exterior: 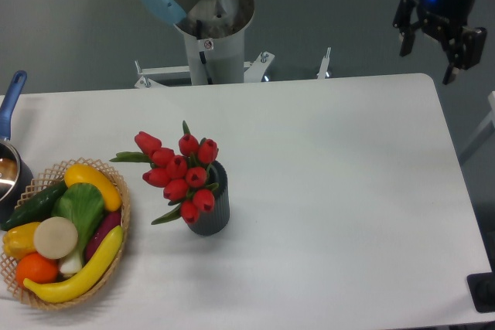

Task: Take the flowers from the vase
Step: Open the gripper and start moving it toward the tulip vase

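Flowers [179, 169] stand in the vase [209, 211] left of centre on the tabletop [340, 191], so we judge the approach step pending: our end effector [431, 53], spread wide and empty, must travel over and descend.

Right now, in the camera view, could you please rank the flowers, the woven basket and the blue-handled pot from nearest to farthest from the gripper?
The gripper is at the upper right, open.
1. Flowers, centre-left, in the vase.
2. Woven basket, lower left.
3. Blue-handled pot, far left edge.
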Controlling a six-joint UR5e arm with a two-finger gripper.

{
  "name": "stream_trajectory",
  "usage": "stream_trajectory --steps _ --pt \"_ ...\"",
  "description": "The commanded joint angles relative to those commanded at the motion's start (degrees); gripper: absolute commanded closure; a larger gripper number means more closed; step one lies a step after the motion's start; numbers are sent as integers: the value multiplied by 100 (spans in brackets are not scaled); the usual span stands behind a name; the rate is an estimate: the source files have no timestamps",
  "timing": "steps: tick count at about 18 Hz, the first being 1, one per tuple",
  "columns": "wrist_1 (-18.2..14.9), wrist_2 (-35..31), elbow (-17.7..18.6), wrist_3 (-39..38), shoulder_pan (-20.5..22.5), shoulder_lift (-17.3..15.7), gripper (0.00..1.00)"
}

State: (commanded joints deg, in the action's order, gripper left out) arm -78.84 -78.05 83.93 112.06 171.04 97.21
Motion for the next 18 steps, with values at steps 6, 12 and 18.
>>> stream_trajectory --steps 6,12,18 --pt "9 114 26 0 0 0 0" --pt "9 333 150 -70 35 -9 0" --pt "9 457 237 -422 26 -35 0"
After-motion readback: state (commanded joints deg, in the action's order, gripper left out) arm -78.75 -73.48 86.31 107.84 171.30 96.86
